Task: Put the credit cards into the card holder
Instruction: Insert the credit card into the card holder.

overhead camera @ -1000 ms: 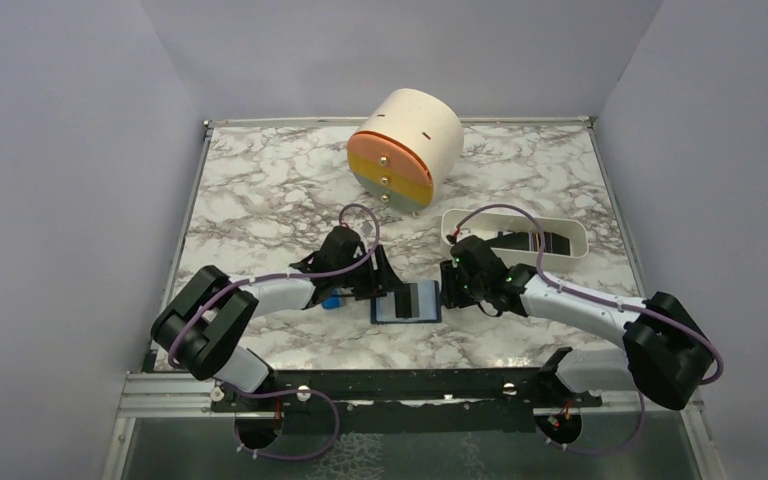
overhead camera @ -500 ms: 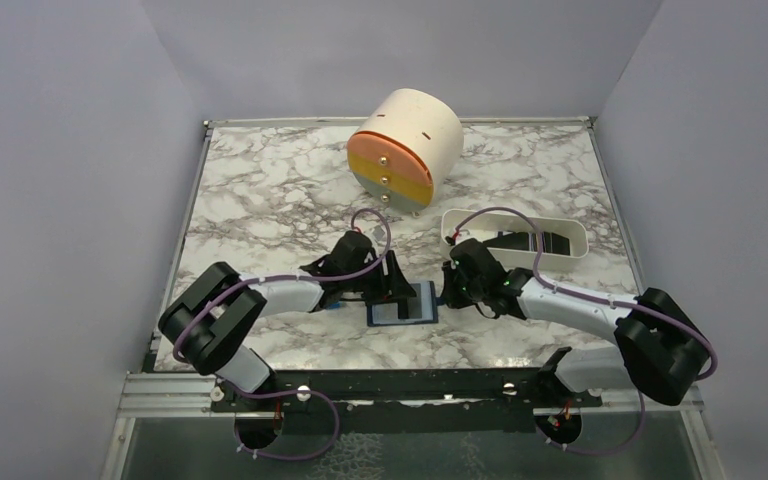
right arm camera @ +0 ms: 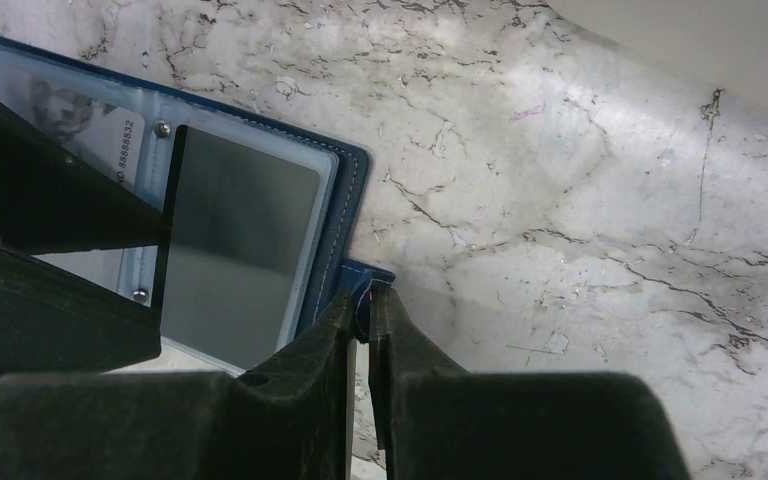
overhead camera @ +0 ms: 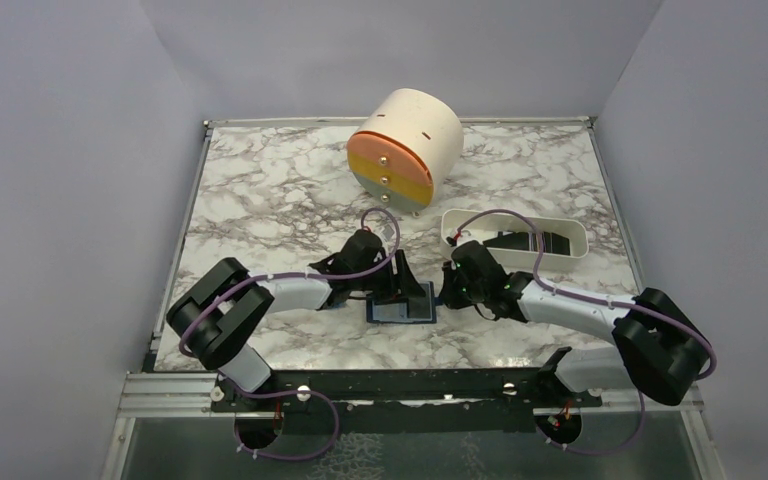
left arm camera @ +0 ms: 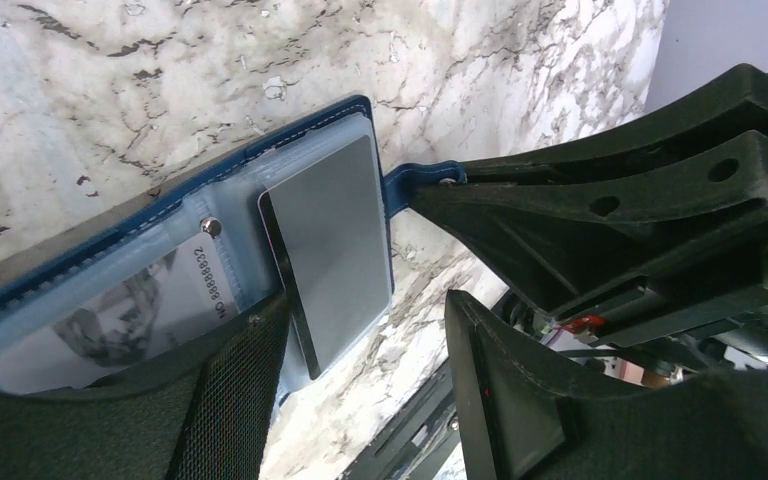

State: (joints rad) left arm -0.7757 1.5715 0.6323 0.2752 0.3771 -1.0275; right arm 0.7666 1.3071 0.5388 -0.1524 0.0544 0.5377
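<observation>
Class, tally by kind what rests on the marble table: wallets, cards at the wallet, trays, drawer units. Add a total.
Dark navy open bifold wallet: 1
Thin flat cards: 2 (plain grey card, printed card)
White oblong plastic tray: 1
Cream round drawer unit: 1
Total: 5

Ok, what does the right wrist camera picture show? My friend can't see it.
The right gripper pinches the snap tab of the open navy card holder, which lies on the marble table. A grey card rests on its pale inside.
</observation>
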